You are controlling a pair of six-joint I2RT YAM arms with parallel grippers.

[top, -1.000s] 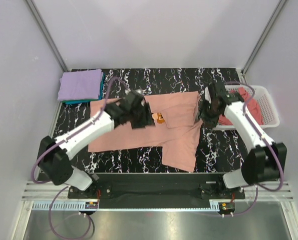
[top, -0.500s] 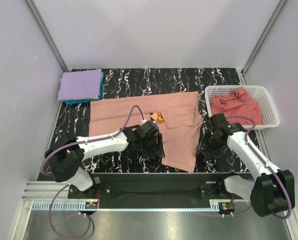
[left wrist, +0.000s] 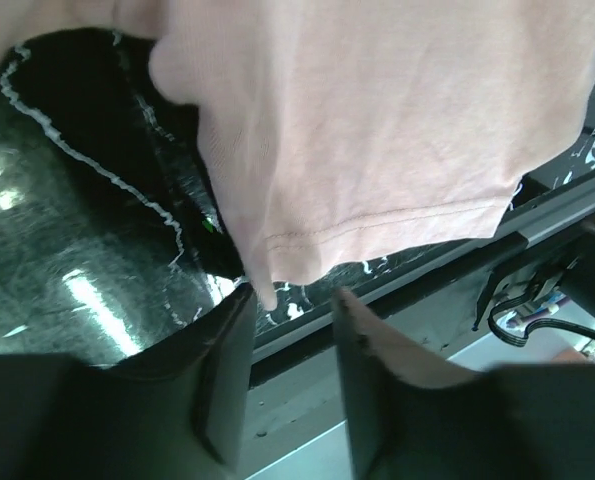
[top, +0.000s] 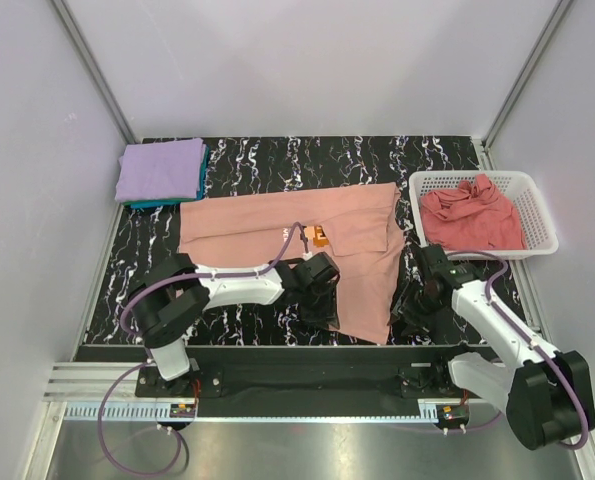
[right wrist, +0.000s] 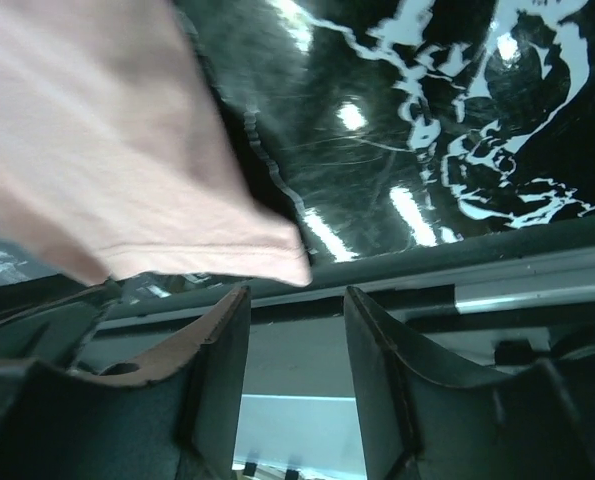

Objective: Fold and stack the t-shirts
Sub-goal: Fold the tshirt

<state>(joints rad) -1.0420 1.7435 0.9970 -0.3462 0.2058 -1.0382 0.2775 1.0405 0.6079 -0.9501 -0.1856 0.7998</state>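
Note:
A salmon-pink t-shirt (top: 277,225) with a small orange print (top: 320,237) lies spread on the black marble table (top: 277,160). A narrower part of it reaches toward the near edge. My left gripper (top: 324,308) is low at the near left corner of that part. In the left wrist view it (left wrist: 293,295) stands open, with the hem corner of the shirt (left wrist: 397,120) just beyond the fingertips. My right gripper (top: 415,305) is beside the near right corner. It (right wrist: 297,292) is open too, and the shirt's (right wrist: 97,150) hem corner ends just ahead of its tips.
A folded lavender t-shirt (top: 160,168) lies on a teal one (top: 167,203) at the far left corner. A white lattice basket (top: 537,215) at the right holds a crumpled rose-pink t-shirt (top: 470,215). The table's metal front rail (top: 297,352) runs close by on the near side of both grippers.
Both arms have swung back toward the near edge: the left from the shirt's middle by the print, the right from beside the basket. The left jaws have narrowed.

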